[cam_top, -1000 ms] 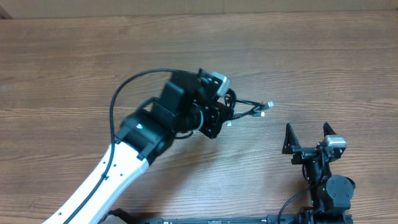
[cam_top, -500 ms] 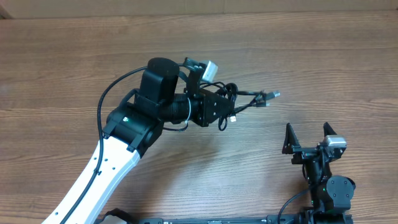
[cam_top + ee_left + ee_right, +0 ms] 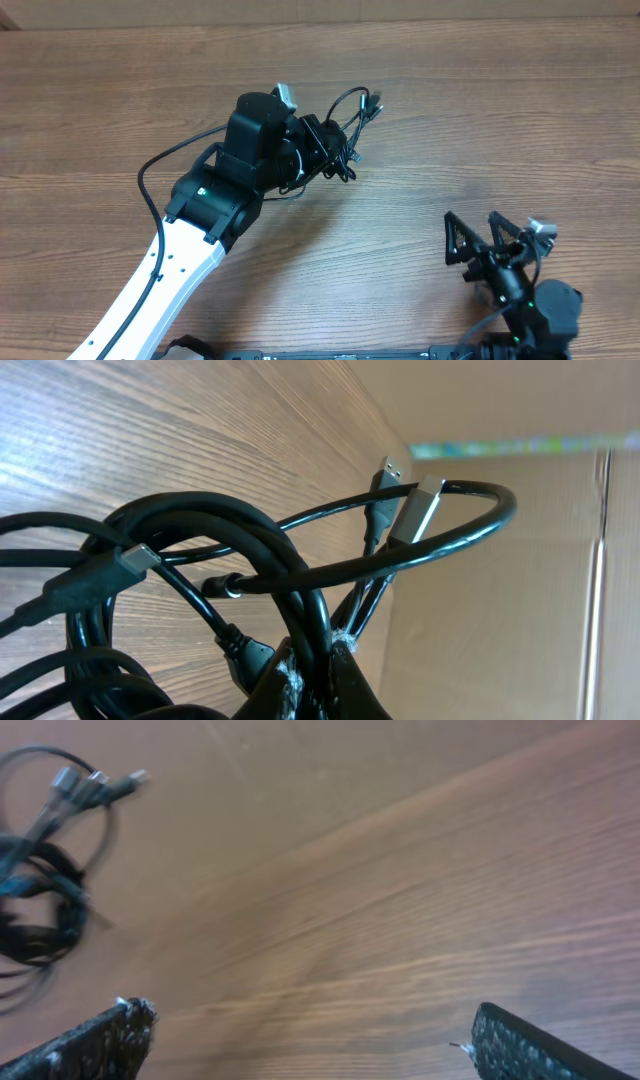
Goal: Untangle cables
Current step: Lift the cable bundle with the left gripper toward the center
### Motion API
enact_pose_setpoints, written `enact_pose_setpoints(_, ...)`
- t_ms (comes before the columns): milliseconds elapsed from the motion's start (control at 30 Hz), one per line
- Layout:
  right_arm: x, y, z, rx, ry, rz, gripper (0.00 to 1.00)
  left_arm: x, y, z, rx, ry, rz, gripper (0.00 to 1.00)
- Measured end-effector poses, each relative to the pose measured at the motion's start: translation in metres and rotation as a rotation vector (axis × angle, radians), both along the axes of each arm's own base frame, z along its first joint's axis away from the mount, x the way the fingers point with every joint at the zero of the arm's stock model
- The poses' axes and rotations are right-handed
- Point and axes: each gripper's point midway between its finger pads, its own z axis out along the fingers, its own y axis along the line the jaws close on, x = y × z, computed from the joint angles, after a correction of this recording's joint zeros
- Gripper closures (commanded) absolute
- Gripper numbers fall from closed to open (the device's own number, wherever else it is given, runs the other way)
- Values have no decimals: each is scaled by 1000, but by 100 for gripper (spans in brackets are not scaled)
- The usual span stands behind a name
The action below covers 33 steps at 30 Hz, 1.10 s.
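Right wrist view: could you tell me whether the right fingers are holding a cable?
No, the right fingers stand wide apart with only table between them.

In the overhead view, the fingertips of the left gripper (image 3: 343, 160) are hidden behind the cables (image 3: 352, 118). The cords there are too thin and too tightly bunched to be counted. The left arm (image 3: 190, 250), below the cables, is cut off by the lower edge, as is the base of the right arm (image 3: 540, 310). In the left wrist view, the cables are cropped by the left and lower edges, and only the tips of the fingers (image 3: 350, 695) beneath them are seen. In the right wrist view everything but the fingers is blurred. There the cables are cut by the left edge, and the fingers (image 3: 90, 1045) of the right gripper (image 3: 308, 1020), below the cables, are clipped by the lower edge.
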Motion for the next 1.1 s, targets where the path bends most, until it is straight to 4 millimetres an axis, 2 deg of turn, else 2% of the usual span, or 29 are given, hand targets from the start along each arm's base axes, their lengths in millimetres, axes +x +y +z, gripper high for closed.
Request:
enact_pose_setpoints(100, -16, 5, 28, 18, 19, 26, 0, 1, 5, -5, -30, 75, 75, 95)
enact_pose_setpoints(333, -29, 23, 47, 61, 191, 126, 0, -2, 9, -13, -113, 223, 190, 95)
enact_pose_setpoints(467, -26, 45, 66, 121, 287, 269, 0, -2, 9, -13, -182, 301, 257, 96)
enact_pose_setpoints(567, -14, 62, 87, 158, 257, 387, 0, -2, 9, -13, -221, 344, 294, 95)
enact_pose_setpoints(633, -9, 69, 94, 193, 249, 434, 0, -2, 9, -13, -246, 369, 317, 96)
enact_pose_setpoints(733, -1, 80, 119, 248, 176, 528, 10, -1, 8, -11, -288, 399, 349, 95)
enact_pose_setpoints(800, -2, 88, 132, 267, 138, 604, 11, 1, 6, -7, -315, 403, 359, 96)
enact_pose_setpoints(867, -4, 92, 133, 281, 147, 639, 12, 0, -1, -1, -345, 400, 353, 96)
enact_pose_setpoints(933, -6, 96, 130, 299, 174, 674, 13, -5, -17, 6, -377, 395, 324, 95)
enact_pose_setpoints(1100, -7, 107, 123, 283, 197, 742, 13, -10, -35, 19, -421, 366, 301, 96)
